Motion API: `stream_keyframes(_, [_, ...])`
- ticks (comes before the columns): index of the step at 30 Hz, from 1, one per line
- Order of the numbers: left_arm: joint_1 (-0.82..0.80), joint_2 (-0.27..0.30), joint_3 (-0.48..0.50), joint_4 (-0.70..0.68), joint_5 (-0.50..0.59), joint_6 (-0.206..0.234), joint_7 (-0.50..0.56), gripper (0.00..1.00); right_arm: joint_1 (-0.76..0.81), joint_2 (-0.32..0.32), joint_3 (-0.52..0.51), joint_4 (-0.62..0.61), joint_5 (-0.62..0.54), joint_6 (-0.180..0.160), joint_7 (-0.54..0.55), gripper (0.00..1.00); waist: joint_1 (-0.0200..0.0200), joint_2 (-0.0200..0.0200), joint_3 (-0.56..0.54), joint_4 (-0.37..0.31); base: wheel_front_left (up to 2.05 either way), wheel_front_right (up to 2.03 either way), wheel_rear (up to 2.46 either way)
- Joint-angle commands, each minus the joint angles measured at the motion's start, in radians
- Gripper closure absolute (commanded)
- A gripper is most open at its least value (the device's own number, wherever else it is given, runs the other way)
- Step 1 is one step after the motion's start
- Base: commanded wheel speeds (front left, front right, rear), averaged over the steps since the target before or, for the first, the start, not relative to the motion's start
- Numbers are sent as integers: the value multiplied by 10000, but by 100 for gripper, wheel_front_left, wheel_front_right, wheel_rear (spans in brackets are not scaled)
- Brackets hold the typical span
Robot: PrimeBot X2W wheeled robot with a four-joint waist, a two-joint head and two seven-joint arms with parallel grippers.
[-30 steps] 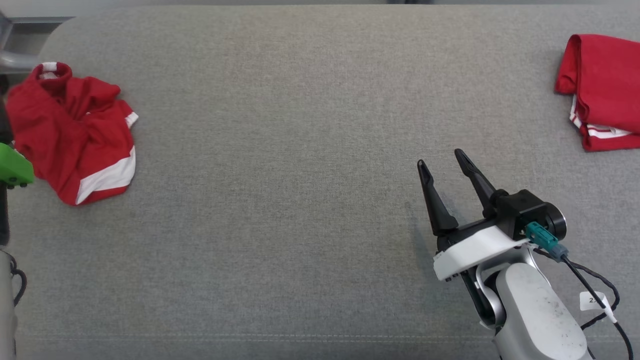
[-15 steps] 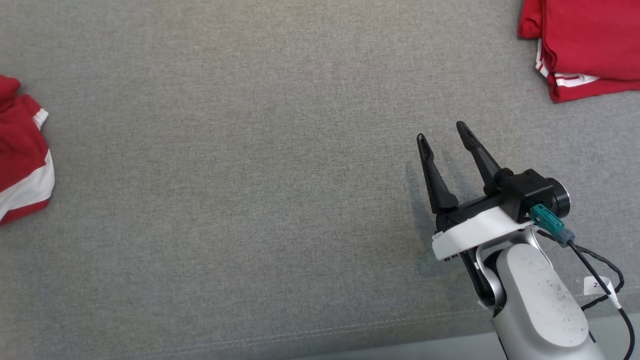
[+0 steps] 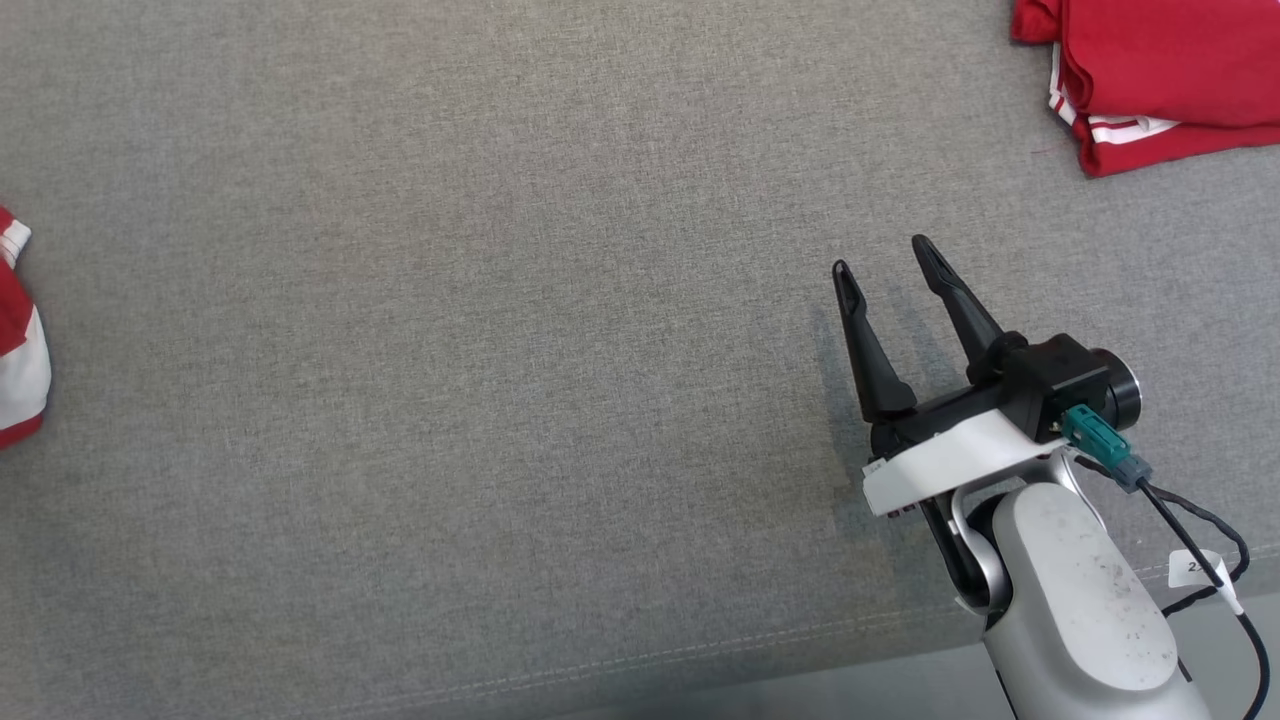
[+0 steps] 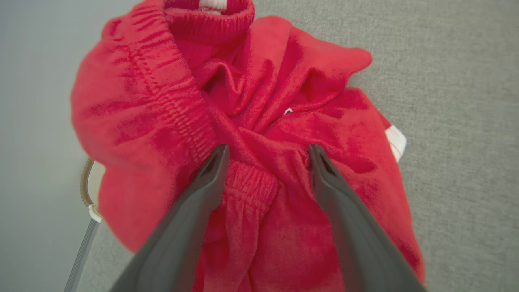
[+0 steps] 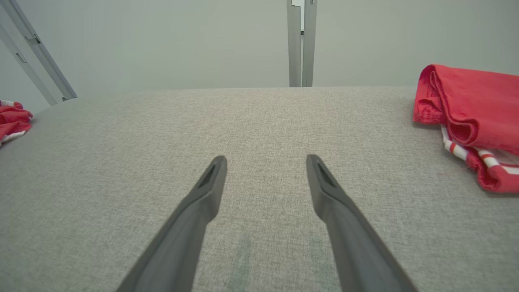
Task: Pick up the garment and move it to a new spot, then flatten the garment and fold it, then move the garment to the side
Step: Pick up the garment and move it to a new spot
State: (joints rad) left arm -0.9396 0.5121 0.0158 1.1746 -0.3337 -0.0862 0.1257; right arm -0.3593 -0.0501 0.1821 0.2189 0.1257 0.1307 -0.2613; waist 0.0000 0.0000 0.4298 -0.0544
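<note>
The garment (image 4: 251,121) is a crumpled red heap with white trim, lying at the left end of the grey padded table (image 3: 500,350). My left gripper (image 4: 267,150) hangs open right over it, one finger on each side of a bunched fold near the elastic waistband. Whether the fingertips touch the cloth I cannot tell. In the head view a sliver of the garment (image 3: 15,340) pokes in at the left edge. My right gripper (image 3: 885,255) stands open and empty over bare table at the lower right, also in its own wrist view as the right gripper (image 5: 265,160).
A folded red garment (image 3: 1150,70) with white stripes lies at the table's far right, seen too in the right wrist view as the folded garment (image 5: 474,117). The table's front edge (image 3: 700,680) runs along the bottom. Metal frame posts (image 5: 302,40) stand behind the table.
The head camera has moved, so both red garments have slid towards the left of the picture. The right gripper stays open over the same stretch of table.
</note>
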Motion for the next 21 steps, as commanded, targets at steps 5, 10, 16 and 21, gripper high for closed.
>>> stream_keyframes(5, [62,-176,12,325,-201,57,134,19,-152,-15,36,-29,-9,-2,-42,0,0,0,22,-61,0,0,0])
stream_keyframes(10, [205,-219,-48,401,-214,156,-201,100,-127,-16,-32,-58,-108,-2,-31,0,0,0,27,-100,0,0,0])
stream_keyframes(16, [232,-195,-168,190,-170,26,-1100,100,-65,-14,-107,-5,-169,-2,31,0,0,0,-175,-16,0,0,0])
stream_keyframes(21, [11,-230,-265,-60,-272,-192,-1755,100,-33,-17,-74,110,-58,0,20,0,0,0,-512,52,0,0,0])
